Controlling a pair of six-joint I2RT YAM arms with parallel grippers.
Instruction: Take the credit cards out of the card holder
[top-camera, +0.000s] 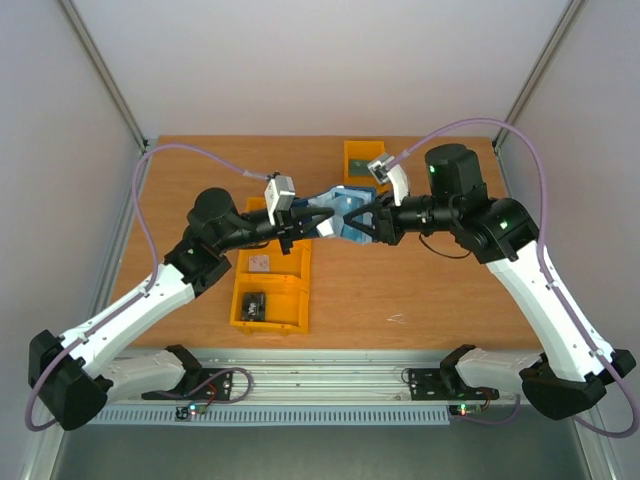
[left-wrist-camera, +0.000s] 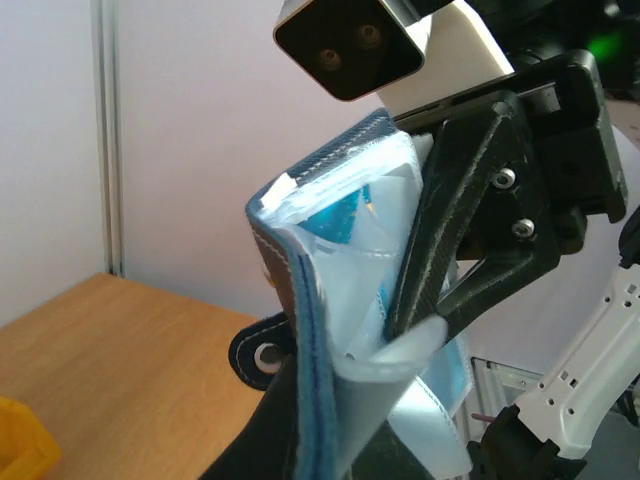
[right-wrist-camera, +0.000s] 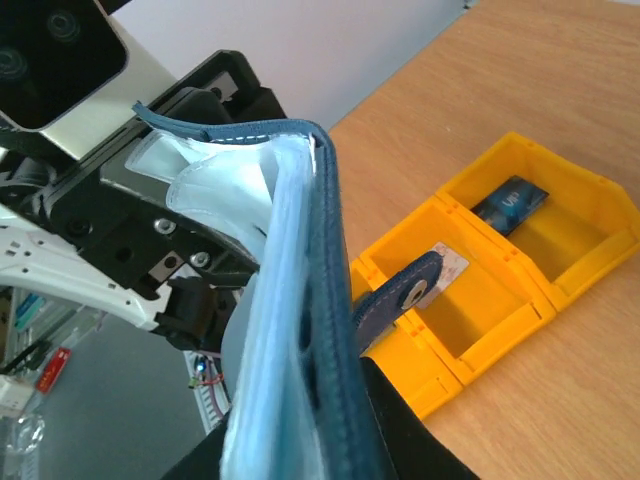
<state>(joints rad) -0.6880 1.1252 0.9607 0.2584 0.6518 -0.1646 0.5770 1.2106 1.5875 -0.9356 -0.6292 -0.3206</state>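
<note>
The card holder (top-camera: 335, 212) hangs spread open above the table between both grippers. My left gripper (top-camera: 303, 226) is shut on its left half and my right gripper (top-camera: 368, 222) on its right half. The left wrist view shows its navy stitched edge (left-wrist-camera: 300, 330) and pale pockets rising from my left gripper (left-wrist-camera: 330, 425), with a right finger (left-wrist-camera: 450, 230) pressed against a pocket. A bright blue flat item (left-wrist-camera: 345, 215) shows through one pocket. In the right wrist view the card holder (right-wrist-camera: 320, 300) stands edge-on in my right gripper (right-wrist-camera: 330, 435). Credit cards, a grey one (right-wrist-camera: 450, 262) and a dark one (right-wrist-camera: 510, 200), lie in a bin.
A yellow three-compartment bin (top-camera: 297, 290) sits on the table under the left arm. A second yellow bin (top-camera: 350, 152) stands at the back, behind the grippers. The holder's snap strap (right-wrist-camera: 405, 292) dangles over the near bin. Grey walls enclose the wooden table (top-camera: 430, 290).
</note>
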